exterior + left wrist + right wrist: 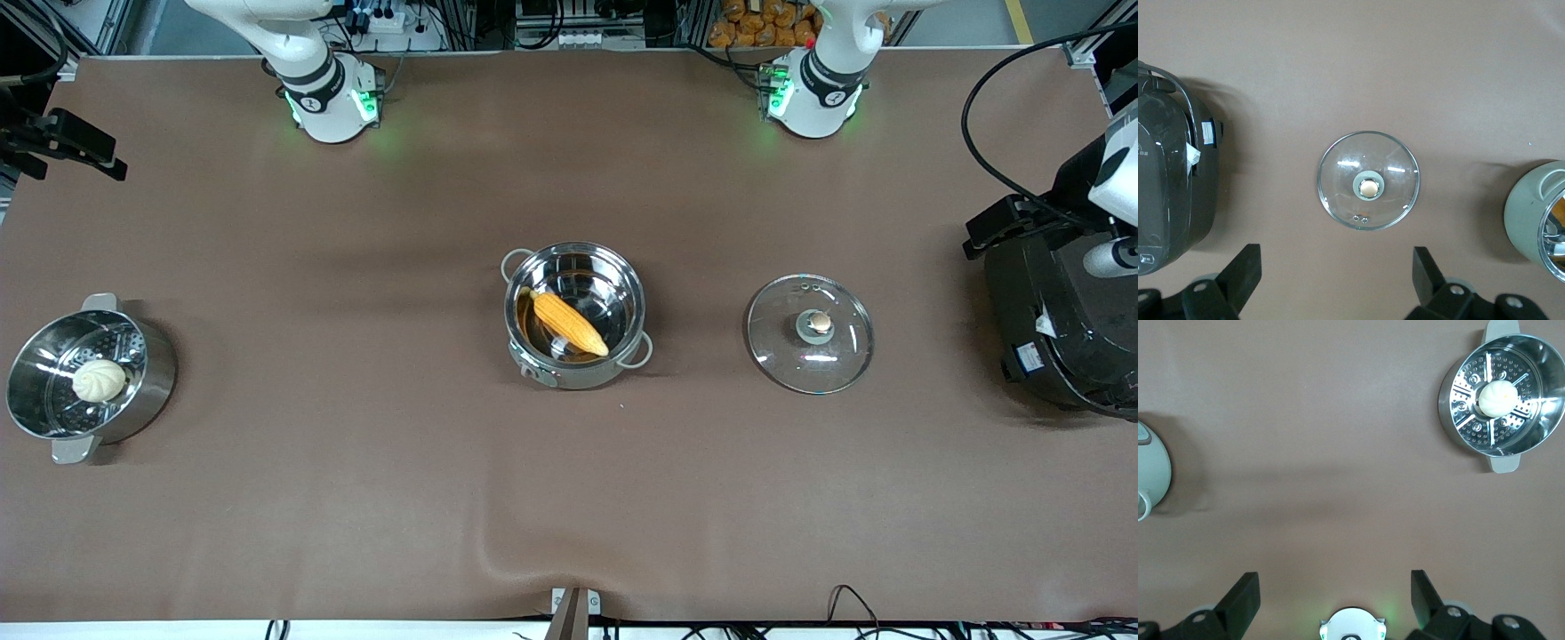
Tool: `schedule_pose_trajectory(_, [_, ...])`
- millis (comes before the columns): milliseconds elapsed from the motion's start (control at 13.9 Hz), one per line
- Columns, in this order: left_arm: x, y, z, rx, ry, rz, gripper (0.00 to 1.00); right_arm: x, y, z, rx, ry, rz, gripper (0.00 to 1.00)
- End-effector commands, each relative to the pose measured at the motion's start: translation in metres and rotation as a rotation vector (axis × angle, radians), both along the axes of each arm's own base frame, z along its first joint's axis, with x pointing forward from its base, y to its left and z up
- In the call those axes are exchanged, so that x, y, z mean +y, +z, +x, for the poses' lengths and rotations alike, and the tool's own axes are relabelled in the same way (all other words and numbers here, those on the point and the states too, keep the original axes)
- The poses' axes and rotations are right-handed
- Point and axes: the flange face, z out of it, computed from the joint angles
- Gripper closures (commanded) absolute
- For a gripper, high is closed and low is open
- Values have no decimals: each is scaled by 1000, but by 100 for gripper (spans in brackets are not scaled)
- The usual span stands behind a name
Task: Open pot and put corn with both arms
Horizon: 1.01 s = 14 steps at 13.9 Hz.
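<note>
The steel pot (622, 276) stands open at the middle of the table, with the yellow corn (569, 324) lying inside it. Its glass lid (840, 356) lies flat on the table beside it, toward the left arm's end. My left gripper (1336, 267) is open and empty, high over the table next to the lid (1398, 163); the pot's wall (1528, 207) shows at that view's edge. My right gripper (1335, 587) is open and empty, high over bare table above its own base; the pot's edge (1151, 470) shows there too. Both grippers show in the front view.
A steel steamer pot (151, 373) with a pale bun (98, 380) stands at the right arm's end; it also shows in the right wrist view (1458, 413). A big black cooker (1058, 329) stands at the left arm's end.
</note>
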Motion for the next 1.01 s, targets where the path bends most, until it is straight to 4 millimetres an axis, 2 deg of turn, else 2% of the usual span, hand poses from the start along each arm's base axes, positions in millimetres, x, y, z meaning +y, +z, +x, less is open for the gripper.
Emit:
schedule_pose_trajectory(0, [2,9,-4,-7,-13,-16,0,-5,-6,5,3,-22,-7,0])
schedule_pose_trajectory(215, [2,9,-4,-7,-15,-21,0,-4,-12,23,0,-16,-8,0])
schedule_pose_trajectory(646, [2,10,-5,-8,-15,-21,0,9,-8,25,-6,8,-8,0])
schedule_pose_trajectory(933, [2,10,-5,-8,-15,-21,0,9,-8,27,-5,8,-8,0])
